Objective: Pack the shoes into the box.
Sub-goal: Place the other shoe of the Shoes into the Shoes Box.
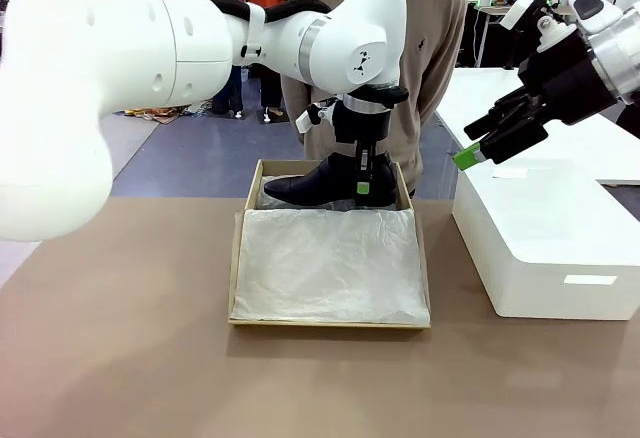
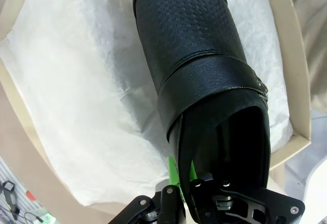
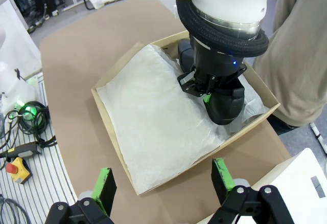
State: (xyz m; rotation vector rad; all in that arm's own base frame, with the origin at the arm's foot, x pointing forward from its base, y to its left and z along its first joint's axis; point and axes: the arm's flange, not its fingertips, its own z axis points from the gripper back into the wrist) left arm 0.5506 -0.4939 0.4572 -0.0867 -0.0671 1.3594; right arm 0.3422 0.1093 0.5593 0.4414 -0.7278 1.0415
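Clenched on the rim of a black shoe (image 1: 320, 180) at its opening, the left gripper (image 1: 366, 184) is seen over the far end of the box (image 1: 239, 258). In the left wrist view one green pad is pressed against the outside of the shoe's collar, while the other finger is lost inside the dark opening. The shoe is held level with its pointed toe toward the robot's left; its sole edge shows just above the crumpled tissue paper (image 1: 330, 263), but whether it rests on the lining or hangs just above cannot be told. A small metal buckle (image 2: 261, 87) is caught at the strap's end. The near part of the box is covered by the tissue paper, and its floor is concealed. Much of the front view's left side is blocked by the left arm. The right gripper (image 1: 478, 138) is held released, its jaws spread wide, above the white box (image 1: 545, 248) just beside the cardboard one. A person (image 1: 440, 38) is cut off behind the far edge. Bare table (image 1: 120, 358) is left open to the near and left sides.
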